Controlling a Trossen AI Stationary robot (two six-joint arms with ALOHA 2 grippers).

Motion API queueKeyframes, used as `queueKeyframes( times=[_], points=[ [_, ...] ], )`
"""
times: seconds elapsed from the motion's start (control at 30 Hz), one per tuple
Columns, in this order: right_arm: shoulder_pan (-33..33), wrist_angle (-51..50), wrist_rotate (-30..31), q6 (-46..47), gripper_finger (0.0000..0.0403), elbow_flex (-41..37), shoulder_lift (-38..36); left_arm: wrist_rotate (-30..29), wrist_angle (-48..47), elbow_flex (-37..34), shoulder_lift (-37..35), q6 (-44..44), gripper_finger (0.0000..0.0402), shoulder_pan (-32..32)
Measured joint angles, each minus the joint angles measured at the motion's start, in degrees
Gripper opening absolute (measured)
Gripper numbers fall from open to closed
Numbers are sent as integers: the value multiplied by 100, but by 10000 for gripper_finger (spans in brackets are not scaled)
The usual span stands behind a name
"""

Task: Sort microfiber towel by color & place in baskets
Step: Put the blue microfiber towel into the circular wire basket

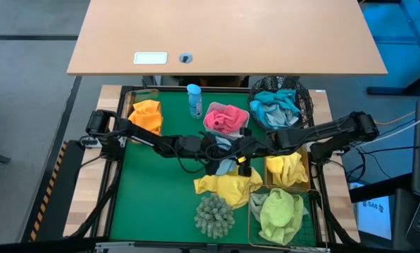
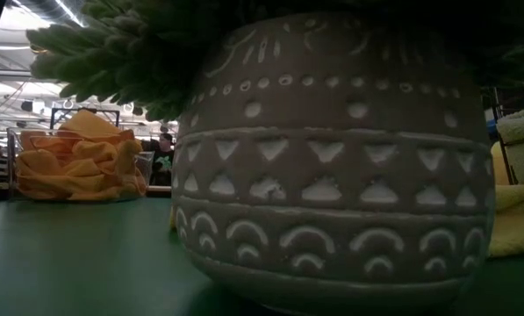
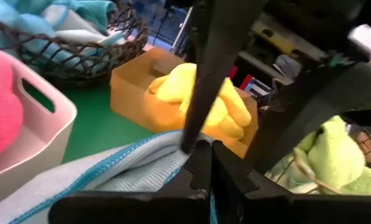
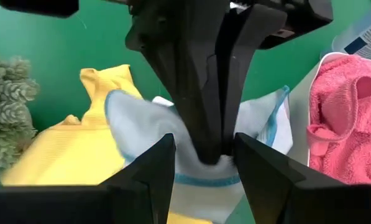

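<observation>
A pale blue microfiber towel (image 1: 225, 166) with a teal stitched edge sits at the table's middle, above a yellow towel (image 1: 227, 186) that lies flat on the green mat. My left gripper (image 3: 210, 155) reaches in from the table's left and is shut on the pale blue towel (image 3: 129, 177). My right gripper (image 4: 204, 144) comes from the right and is open. Its fingers (image 4: 141, 180) stand on either side of the left gripper's tips and the towel (image 4: 148, 118). My left gripper pinches a bunched fold of the pale blue towel (image 4: 207, 163) between its two shut fingers, slanting down from the table's left. The cloth spreads slack below the fingers toward the yellow towel. My right gripper's fingertip (image 3: 188, 144) is right at the cloth; whether it touches, I cannot tell.
Along the far edge stand a clear tub of orange towels (image 1: 145, 116), a blue bottle (image 1: 193, 100), a white tub of pink towels (image 1: 226, 121) and a black mesh basket of teal towels (image 1: 276, 105). At the right stand gold baskets of yellow (image 1: 287, 169) and green (image 1: 280, 214) towels. A shaggy potted clump (image 1: 214, 216) sits near.
</observation>
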Motion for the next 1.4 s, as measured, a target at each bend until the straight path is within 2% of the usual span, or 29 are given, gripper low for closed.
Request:
queueKeyframes(
  times=[0.23,0.5,0.77,0.93,1.13,1.2,1.4],
  points=[
    [9,-50,216,-11,168,0,-4,68,25,109,0,4,0,-84],
    [4,-405,-147,-4,168,2,-4,147,434,109,0,102,0,-129],
    [4,-367,-178,0,164,2,-6,185,768,109,0,148,0,-131],
    [0,-363,-180,1,118,2,-6,181,766,109,0,146,0,-129],
    [0,-361,-198,0,20,2,-6,157,763,109,0,142,0,-124],
    [0,-359,-304,2,14,2,-6,152,761,109,0,135,0,-126],
    [0,-387,-604,15,42,2,-6,157,753,109,0,142,0,-129]
  ],
)
